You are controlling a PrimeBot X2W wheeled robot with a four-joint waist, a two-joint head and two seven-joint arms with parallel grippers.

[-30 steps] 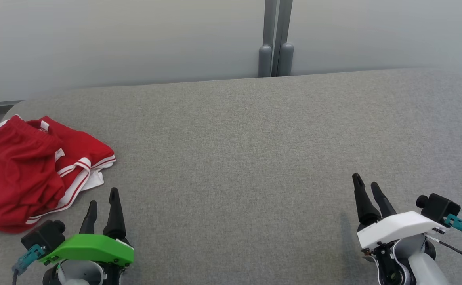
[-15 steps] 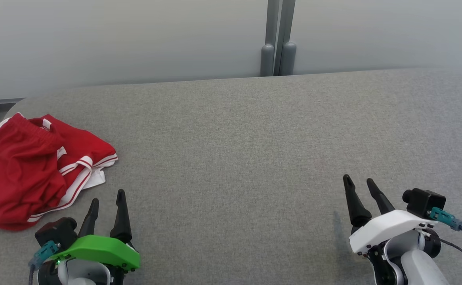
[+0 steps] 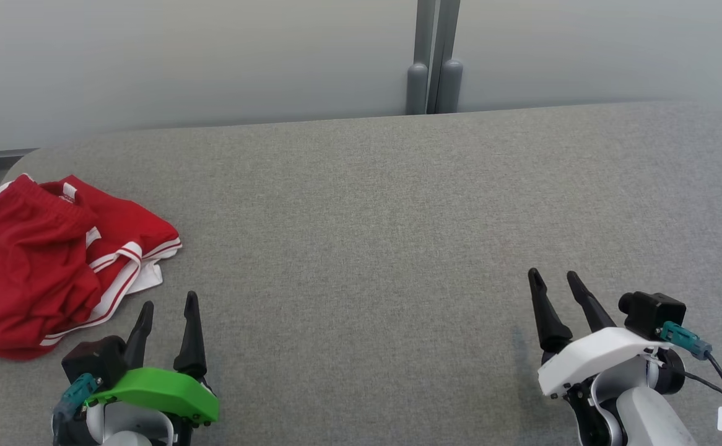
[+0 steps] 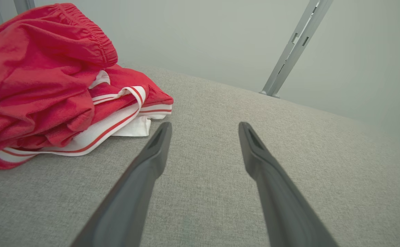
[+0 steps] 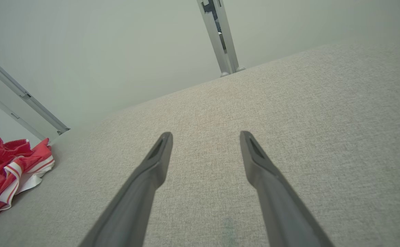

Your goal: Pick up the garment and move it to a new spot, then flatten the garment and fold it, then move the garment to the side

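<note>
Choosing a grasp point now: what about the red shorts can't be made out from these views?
Head view: the red shorts run past the left edge, so their left side is cut off.
Left wrist view: the left edge cuts them too; their own crumpled folds hide the lower layers.
Right wrist view: the left edge cuts off most of them.

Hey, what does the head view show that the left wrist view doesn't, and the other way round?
Head view adds: the right gripper, open above the bare grey table, the left arm's green cover, and the red shorts as a crumpled heap at the table's left end.
Left wrist view adds: a close look at the shorts' gathered elastic waistband and the white layer under the striped hem.
Both: the open left gripper with nothing between its fingers, the shorts lying to its left, the table, and the grey post behind it.
</note>
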